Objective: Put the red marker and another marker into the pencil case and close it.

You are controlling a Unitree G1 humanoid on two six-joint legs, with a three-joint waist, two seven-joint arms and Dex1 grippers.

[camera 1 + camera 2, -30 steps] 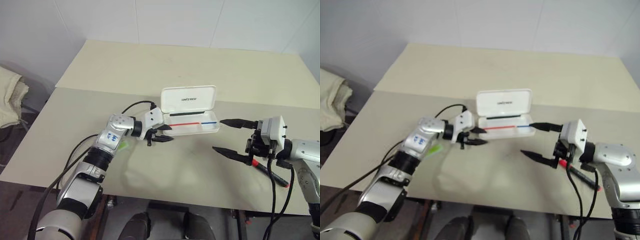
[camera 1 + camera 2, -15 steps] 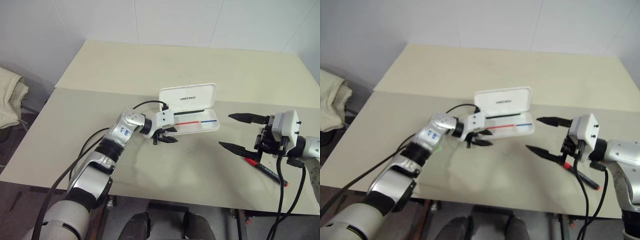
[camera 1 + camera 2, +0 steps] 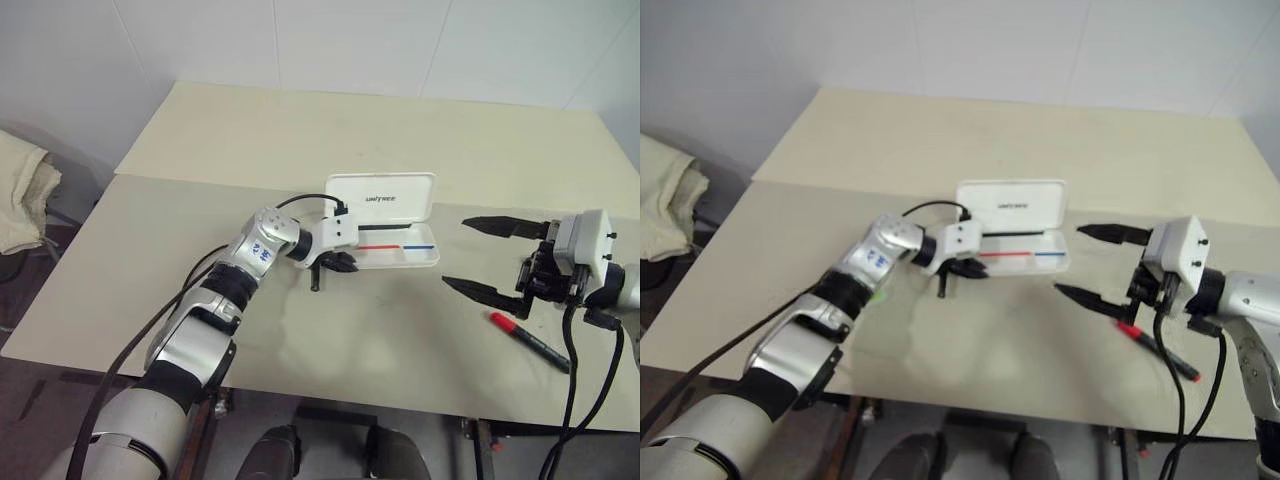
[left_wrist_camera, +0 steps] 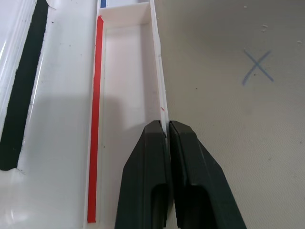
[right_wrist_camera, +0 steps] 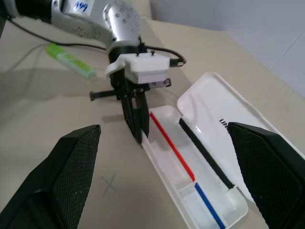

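- The pencil case (image 3: 385,222), a flat white plastic hinged box with rounded corners, is lying open on the beige table (image 3: 300,130), its lid tilting up behind and its tray, with a red-and-blue stripe inside, facing you; both tray compartments are looking empty.
- Your left gripper (image 4: 167,136) is sitting with its two black fingers pressed together on the thin front wall of the tray near its left end, one finger inside and one outside, so it is pinching the case wall.
- You are using that pinch, as I judge it, to steady the case; keep the hold light and level so that the tray is not tipping or sliding while a marker goes in.
- Your right gripper (image 3: 480,255) is hanging with its jaws spread wide and holding nothing, just to the right of the case and above the table.
- The red marker (image 3: 530,340), a slim black-barrelled pen with a red cap end, is lying on the table below and a little to the right of that gripper, apart from it.
- The other marker, a short chunky lime-green highlighter (image 5: 71,59), is lying on the table under the inner side of your left arm, well apart from the case.
- For the pick-up, bring the right fingers down astride the red marker's barrel near its middle and close squarely across it, since a slim round barrel is likely to roll.
- When carrying it over, line it up with the long compartment by the red stripe.
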